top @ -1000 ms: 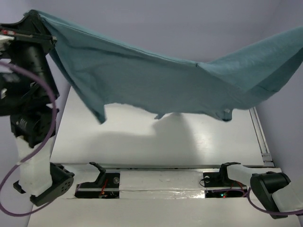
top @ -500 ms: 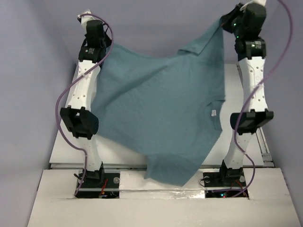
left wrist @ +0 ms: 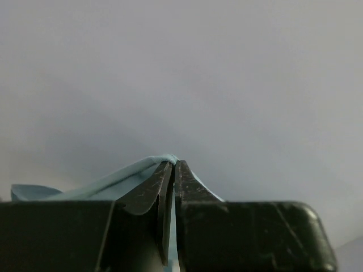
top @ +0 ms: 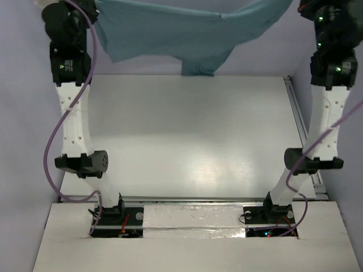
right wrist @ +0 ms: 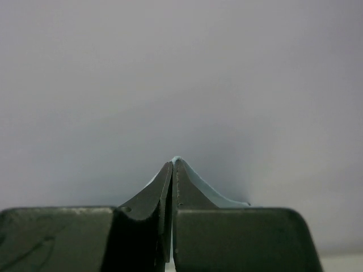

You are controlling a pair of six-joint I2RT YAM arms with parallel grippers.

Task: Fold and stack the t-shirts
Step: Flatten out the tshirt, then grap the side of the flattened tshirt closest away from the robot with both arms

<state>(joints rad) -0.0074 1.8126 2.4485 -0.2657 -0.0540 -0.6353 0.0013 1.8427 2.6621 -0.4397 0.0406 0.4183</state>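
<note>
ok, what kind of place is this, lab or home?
Probably a lab robot cell: bare white tabletop boxed by lilac walls, white-and-black left arm and right arm bolted at its edge, holding up one plain teal cotton t-shirt.

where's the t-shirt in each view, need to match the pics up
top external: t-shirt hangs along the top edge, sagging at centre.
left wrist: a teal strip at bottom centre, pinched in the shut jaws and trailing left.
right wrist: a thin sliver at bottom centre, pinched at the tips of the shut jaws.
shared landmark: the plain pale wall behind the cloth in all three.
</note>
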